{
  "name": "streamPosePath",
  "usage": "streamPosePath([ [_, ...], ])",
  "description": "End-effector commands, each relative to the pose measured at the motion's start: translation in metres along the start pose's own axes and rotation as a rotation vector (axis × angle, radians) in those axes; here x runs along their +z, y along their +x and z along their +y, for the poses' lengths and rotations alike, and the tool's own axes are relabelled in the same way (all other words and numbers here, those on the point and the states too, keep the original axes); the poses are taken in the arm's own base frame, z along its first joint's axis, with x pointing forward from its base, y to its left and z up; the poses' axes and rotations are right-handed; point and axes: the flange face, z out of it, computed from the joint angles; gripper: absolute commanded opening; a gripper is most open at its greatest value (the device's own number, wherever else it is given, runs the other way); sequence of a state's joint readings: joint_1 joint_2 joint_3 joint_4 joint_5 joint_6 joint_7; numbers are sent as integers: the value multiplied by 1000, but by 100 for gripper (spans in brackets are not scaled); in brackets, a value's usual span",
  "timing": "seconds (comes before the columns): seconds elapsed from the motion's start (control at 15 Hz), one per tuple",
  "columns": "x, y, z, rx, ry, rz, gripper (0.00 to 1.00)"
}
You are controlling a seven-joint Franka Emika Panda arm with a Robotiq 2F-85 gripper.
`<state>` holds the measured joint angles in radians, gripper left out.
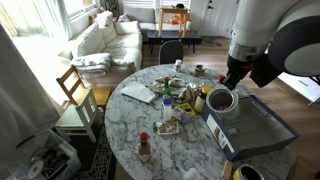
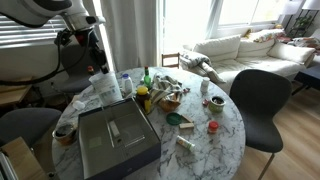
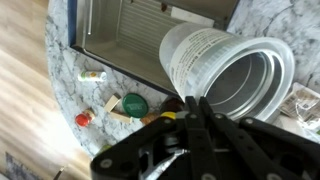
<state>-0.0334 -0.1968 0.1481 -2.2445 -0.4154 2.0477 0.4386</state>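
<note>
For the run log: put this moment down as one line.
gripper: shut on rim of white plastic container | container: mouth toward wrist view, by corner of grey tray | tray: on marble table

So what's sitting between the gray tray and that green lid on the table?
Nothing. Only a bare strip of the marble table separates the gray tray from the green lid. The wrist view shows it best.

A home living room, shown by white sofa (image 1: pixel 105 42), round marble dining table (image 1: pixel 128 128), chairs (image 2: pixel 262 100).
</note>
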Motion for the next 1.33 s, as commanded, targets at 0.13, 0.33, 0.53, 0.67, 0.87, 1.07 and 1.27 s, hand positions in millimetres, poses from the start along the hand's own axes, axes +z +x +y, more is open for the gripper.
streamPosePath([
  [0.13, -4, 15, -9, -9, -43, 40, 1],
  [0.33, -7, 15, -9, 1, -1, 48, 5],
  [0.53, -12, 19, -6, 12, 43, 58, 5],
  [0.67, -12, 19, -6, 14, 44, 57, 5],
  [0.87, -18, 22, -29, -61, 34, 75, 1],
  [1.07, -35, 20, -71, -202, 20, 121, 1],
  [1.27, -26, 15, -104, -300, -41, 96, 1],
])
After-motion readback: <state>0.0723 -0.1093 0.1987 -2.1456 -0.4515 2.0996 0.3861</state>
